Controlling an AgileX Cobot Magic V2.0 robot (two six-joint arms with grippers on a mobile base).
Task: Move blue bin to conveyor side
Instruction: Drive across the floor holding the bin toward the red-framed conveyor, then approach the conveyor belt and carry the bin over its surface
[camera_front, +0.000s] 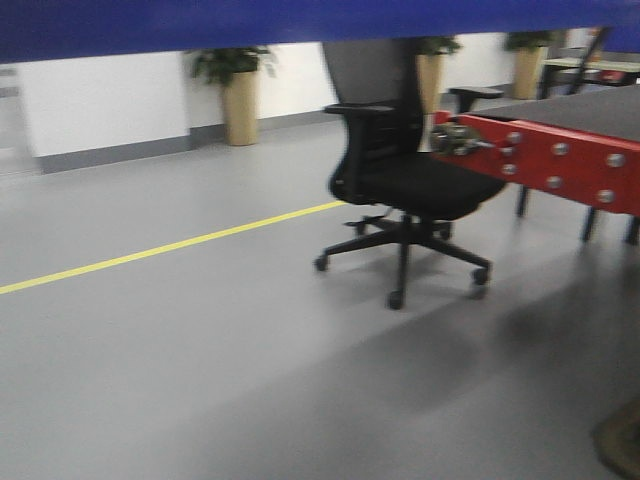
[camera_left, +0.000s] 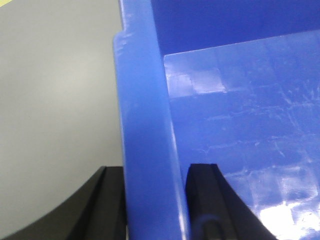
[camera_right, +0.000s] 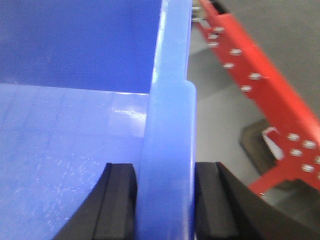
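The blue bin (camera_front: 300, 25) shows as a blue band across the top of the front view, held off the floor. My left gripper (camera_left: 156, 172) is shut on the bin's left side wall (camera_left: 145, 125), one black finger outside and one inside. My right gripper (camera_right: 165, 170) is shut on the right side wall (camera_right: 170, 125) in the same way. The conveyor (camera_front: 570, 105), a dark belt on a red bolted frame (camera_front: 560, 160), stands ahead to the right. In the right wrist view its red frame (camera_right: 255, 85) runs just beyond the bin's wall.
A black office chair (camera_front: 400, 180) stands on the grey floor just to the left of the conveyor's near end. A yellow floor line (camera_front: 170, 247) runs diagonally at left. Planters (camera_front: 240, 105) line the white back wall. A brown object (camera_front: 620, 440) sits at the lower right.
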